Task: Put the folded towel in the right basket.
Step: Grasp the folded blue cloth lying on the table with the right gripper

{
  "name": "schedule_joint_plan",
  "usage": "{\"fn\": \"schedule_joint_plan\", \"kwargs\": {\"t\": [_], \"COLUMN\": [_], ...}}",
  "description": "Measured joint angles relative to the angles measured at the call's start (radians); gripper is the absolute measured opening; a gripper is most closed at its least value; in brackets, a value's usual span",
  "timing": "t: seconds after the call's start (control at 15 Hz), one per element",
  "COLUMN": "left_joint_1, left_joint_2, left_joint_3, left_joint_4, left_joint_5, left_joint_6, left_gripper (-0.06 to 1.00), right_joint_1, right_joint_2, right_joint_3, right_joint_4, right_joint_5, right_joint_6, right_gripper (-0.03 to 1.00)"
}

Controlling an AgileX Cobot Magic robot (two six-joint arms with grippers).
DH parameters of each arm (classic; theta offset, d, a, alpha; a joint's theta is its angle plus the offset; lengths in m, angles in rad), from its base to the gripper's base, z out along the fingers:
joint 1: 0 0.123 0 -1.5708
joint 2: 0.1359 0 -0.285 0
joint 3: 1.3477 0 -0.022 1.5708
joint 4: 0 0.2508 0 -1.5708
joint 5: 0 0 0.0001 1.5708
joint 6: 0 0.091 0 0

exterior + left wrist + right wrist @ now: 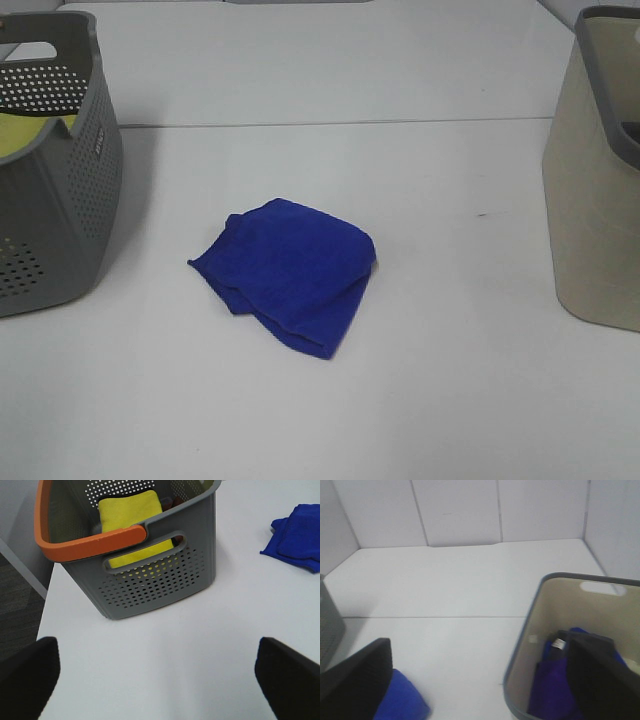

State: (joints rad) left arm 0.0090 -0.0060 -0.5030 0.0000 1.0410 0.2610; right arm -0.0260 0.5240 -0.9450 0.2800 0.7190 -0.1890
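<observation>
Well, starting at the left, we see the grey perforated basket [60, 180] standing on the white table [450, 400]. From the left wrist view we can make out its orange handle [85, 542] and a yellow cloth [131, 515] lying inside it. The left gripper [157, 680] hangs over bare table just in front of that basket. Its two dark fingers [27, 680] are spread wide, and it has hold of nothing.

Toward the middle lies the folded blue towel [290, 272], flat on the table, well apart from both baskets and touched by neither arm.

At the right edge stands the beige basket [590, 220] with its grey rim. Looking down through the right wrist camera, we find some blue fabric [550, 690] already inside it. The right gripper [480, 680] is likewise parted wide and grips nothing. One of its fingers appears over the table near the towel's edge, the other in front of the basket's opening. Neither gripper shows in the high view.
</observation>
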Motion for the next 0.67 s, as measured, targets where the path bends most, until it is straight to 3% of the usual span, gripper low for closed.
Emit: {"fn": "schedule_joint_plan", "kwargs": {"t": [0.2, 0.4, 0.53, 0.67], "left_joint_1": [0.0, 0.0, 0.0, 0.0], "left_joint_2": [0.0, 0.0, 0.0, 0.0], "left_joint_3": [0.0, 0.0, 0.0, 0.0], "left_joint_4": [0.0, 0.0, 0.0, 0.0], "left_joint_5": [0.0, 0.0, 0.0, 0.0], "left_joint_6": [0.0, 0.0, 0.0, 0.0], "left_gripper": [0.99, 0.99, 0.99, 0.99], "right_joint_1": [0.0, 0.0, 0.04, 0.18], "right_joint_2": [0.31, 0.612, 0.787, 0.921], "right_joint_3": [-0.143, -0.288, -0.363, -0.397], "right_joint_4": [0.344, 0.635, 0.676, 0.585], "right_joint_5": [0.022, 0.168, 0.259, 0.261], "right_joint_6": [-0.265, -0.502, -0.527, -0.516], "right_gripper": [0.9, 0.9, 0.9, 0.88]}}
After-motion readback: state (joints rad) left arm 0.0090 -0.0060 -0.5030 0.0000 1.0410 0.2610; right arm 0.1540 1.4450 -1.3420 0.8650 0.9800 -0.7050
